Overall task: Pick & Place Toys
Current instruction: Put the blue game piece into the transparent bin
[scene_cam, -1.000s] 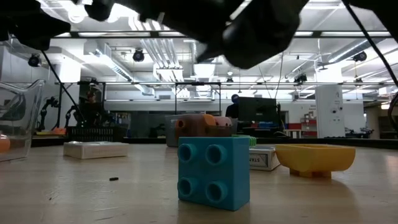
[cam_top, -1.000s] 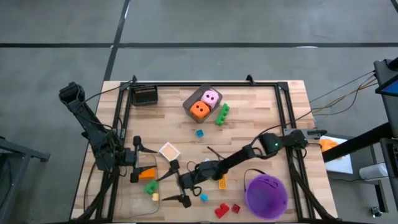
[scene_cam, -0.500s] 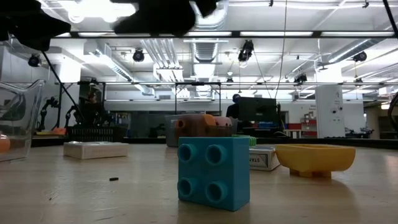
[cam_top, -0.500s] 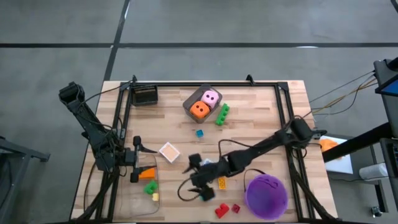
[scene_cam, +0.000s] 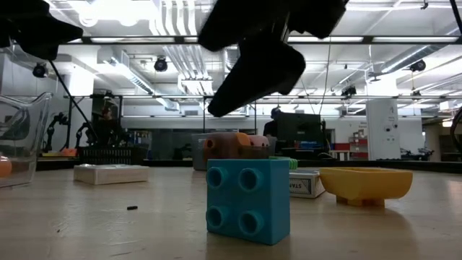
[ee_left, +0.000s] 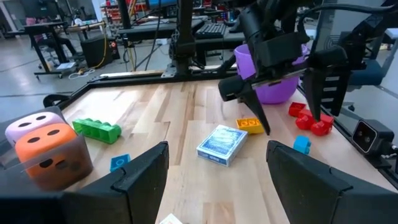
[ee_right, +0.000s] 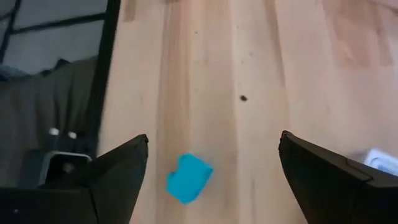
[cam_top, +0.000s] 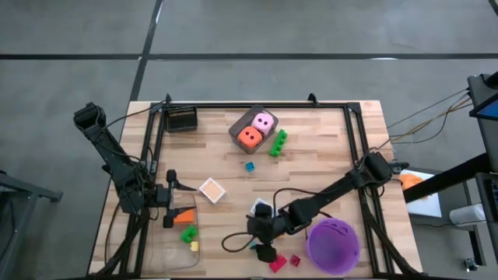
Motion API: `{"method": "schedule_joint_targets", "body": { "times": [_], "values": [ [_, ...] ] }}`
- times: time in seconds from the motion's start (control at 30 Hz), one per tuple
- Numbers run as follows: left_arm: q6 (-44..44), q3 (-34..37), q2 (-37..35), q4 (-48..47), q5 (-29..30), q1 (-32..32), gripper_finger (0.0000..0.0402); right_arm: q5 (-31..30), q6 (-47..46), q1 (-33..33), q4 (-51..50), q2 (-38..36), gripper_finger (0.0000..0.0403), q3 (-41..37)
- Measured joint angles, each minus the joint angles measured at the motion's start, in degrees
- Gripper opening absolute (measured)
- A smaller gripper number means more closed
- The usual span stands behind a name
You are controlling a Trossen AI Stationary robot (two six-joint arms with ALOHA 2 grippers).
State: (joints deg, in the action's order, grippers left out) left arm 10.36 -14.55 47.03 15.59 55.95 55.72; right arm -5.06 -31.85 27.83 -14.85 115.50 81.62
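Wooden table (cam_top: 311, 155), black-framed. Far middle: grey box (cam_top: 238, 124) holding two dice, green brick (cam_top: 278, 143) right of it, small blue brick (cam_top: 250, 166) nearer. Far left: black basket (cam_top: 181, 119). Near left: clear tray (cam_top: 159, 241). Near right: purple bucket (cam_top: 334, 244), red bricks (cam_top: 285, 262) beside it.

Pale wood-plank table (cam_top: 311, 155), glossy plastic blue brick (scene_cam: 247, 201), matt bucket (cam_top: 334, 243).

The dice are dotted — one orange (cam_top: 249, 138), one pink (cam_top: 264, 122) — beside a green brick (cam_top: 278, 143) on the pale striped wood table (cam_top: 311, 148). A blue brick (scene_cam: 247, 201) and yellow brick (ee_left: 250, 125) sit near red bricks (ee_left: 308, 118) and the purple bucket (cam_top: 334, 244) — both arms are dark.
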Motion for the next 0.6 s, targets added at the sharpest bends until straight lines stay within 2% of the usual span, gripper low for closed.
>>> {"method": "schedule_joint_targets", "body": {
  "times": [0.3,0.6],
  "values": [
    [0.1,0.0,0.0,0.0,0.1,0.0,0.0271,-0.3,-8.6,2.6,-0.9,0.5,0.0352,0.1],
    [0.1,0.0,0.0,0.0,0.2,-0.1,0.0271,-1.2,-10.4,3.4,-2.6,6.2,0.0352,3.2]
  ]
}}
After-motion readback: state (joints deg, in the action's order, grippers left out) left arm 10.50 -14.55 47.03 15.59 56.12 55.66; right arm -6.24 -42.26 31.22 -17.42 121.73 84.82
